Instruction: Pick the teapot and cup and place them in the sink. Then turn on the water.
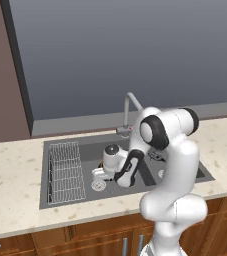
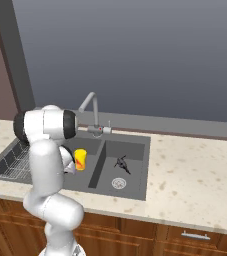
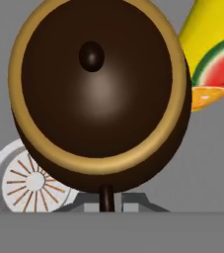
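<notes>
The dark-brown teapot with its gold rim looms large in the hand view, seen from above. Its thin dark handle runs down between the fingertips of my gripper, which is shut on it. The yellow cup with a watermelon mark stands right beside the teapot, and also in the left basin. My gripper reaches low into the left basin of the dark grey sink, over the round drain. In the left base view my hand hides the teapot. The water is out of view.
A grey gooseneck faucet rises behind the sink. A wire rack lies at the sink's left end. A small dark object lies in the right basin near its drain. Speckled counter surrounds the sink.
</notes>
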### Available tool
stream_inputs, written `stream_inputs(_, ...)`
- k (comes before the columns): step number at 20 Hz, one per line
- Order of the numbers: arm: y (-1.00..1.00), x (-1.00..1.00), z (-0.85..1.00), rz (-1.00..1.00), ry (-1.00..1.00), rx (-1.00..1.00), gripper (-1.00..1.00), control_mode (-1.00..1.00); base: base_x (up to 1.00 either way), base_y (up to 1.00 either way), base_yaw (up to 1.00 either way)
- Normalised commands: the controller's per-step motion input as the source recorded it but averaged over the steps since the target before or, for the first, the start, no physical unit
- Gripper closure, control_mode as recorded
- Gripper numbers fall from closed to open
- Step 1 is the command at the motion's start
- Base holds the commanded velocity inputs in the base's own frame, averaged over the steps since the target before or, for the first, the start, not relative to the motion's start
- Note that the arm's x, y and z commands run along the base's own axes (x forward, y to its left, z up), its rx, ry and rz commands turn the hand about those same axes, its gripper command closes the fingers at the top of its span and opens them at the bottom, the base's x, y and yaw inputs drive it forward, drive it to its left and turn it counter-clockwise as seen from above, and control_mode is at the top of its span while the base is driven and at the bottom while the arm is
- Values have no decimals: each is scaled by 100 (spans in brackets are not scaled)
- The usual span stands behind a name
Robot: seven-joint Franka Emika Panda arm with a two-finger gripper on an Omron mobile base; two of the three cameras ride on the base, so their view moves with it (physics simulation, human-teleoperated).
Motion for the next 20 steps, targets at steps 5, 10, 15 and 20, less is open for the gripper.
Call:
stream_inputs(5, 35, 32, -47, -12, 0, 0, 100, -100, 0, 0, 0)
stream_inputs(10, 28, 38, -49, -10, 0, 0, 100, -100, 0, 0, 0)
stream_inputs(15, 12, 44, -54, -5, 0, 0, 100, -100, 0, 0, 0)
stream_inputs(20, 1, 16, -17, -2, 3, 0, -100, -100, 0, 0, 0)
